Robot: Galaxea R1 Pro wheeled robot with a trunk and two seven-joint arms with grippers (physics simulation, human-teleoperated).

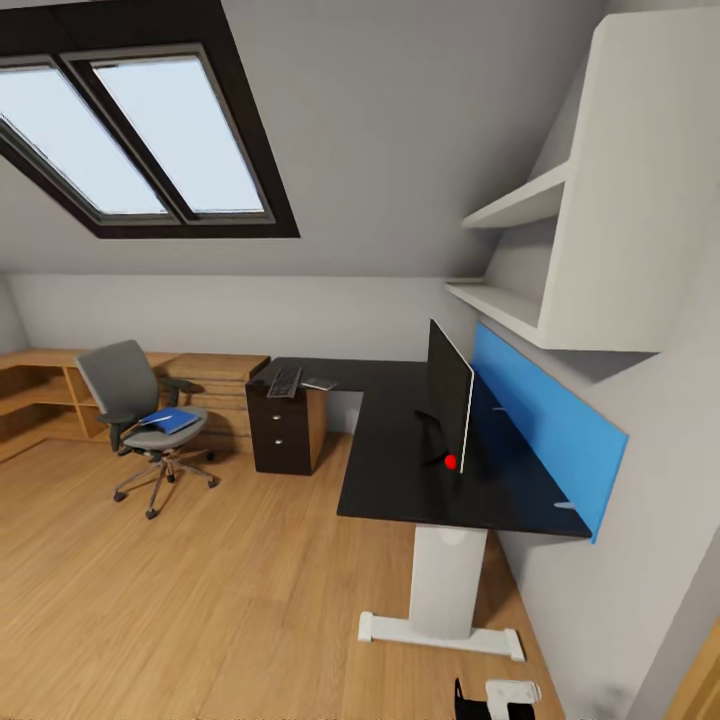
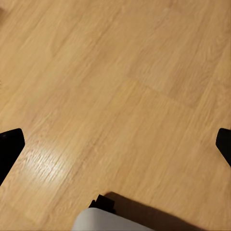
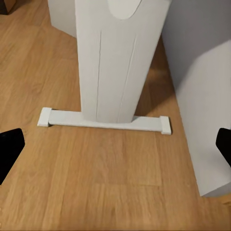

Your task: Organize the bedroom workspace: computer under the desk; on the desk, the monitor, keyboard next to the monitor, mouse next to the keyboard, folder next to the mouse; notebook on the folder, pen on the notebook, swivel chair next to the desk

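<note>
The swivel chair [image 1: 135,405] stands on the floor left of the desk [image 1: 400,470], with the blue folder [image 1: 170,420] on its seat. The monitor [image 1: 450,395] stands edge-on on the desk's right wing. On the left wing, above the drawers [image 1: 285,437], the keyboard [image 1: 285,380] lies beside the grey notebook [image 1: 320,383]. The computer, mouse and pen are out of view. My left gripper [image 2: 115,144] hangs open over bare floor. My right gripper [image 3: 115,144] is open, facing the desk's white leg [image 3: 118,57].
A red dot [image 1: 450,461] shows by the monitor's foot. Low wooden cabinets [image 1: 215,385] run along the back wall behind the chair. A blue wall panel [image 1: 545,420] and white shelves [image 1: 530,200] sit above the desk. Wooden floor [image 1: 200,600] stretches between me and the chair.
</note>
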